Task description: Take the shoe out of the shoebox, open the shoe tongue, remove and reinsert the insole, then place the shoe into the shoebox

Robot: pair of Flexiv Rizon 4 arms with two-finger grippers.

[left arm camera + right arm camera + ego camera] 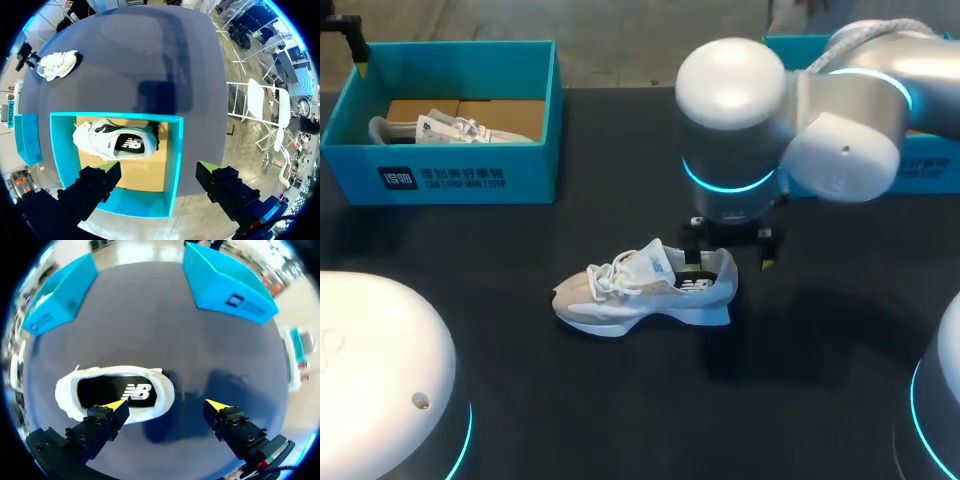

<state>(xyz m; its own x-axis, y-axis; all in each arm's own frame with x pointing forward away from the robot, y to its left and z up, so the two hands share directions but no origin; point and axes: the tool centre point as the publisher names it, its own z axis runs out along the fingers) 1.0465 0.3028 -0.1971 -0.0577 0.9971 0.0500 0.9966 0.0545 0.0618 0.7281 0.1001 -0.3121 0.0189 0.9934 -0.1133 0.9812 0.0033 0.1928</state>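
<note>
Progress: the shoe (pixel 645 290) is already out and sits on its sole on the bench (pixel 820 400), so the take-out step looks done. The tongue (pixel 655 262) stands up off the laces, so it's probably opened. A dark insole (pixel 117 390) lies inside the shoe and looks flat. Can't tell if it has been out and back or not touched yet. Left to do, by my read: maybe the insole work, and for sure putting the shoe back in the box.

Right hand (pixel 167 405): right above the shoe's heel end, fingers spread wide, holding nothing. One tip is over the shoe's collar, the other over bare bench just beside the shoe. Contact unclear.

Left hand (pixel 159 170): well apart from the shoe, hanging over the shoebox (pixel 470 180), fingers wide, empty.

Containers: the shoebox is blue and open-topped, well apart from the shoe, off past its toe end. It holds a second shoe (pixel 112 142) on a brown cardboard liner (pixel 145 175). The other blue box (pixel 930 170) is well apart from the shoe, past its heel end, mostly hidden by the right arm; contents not visible.
</note>
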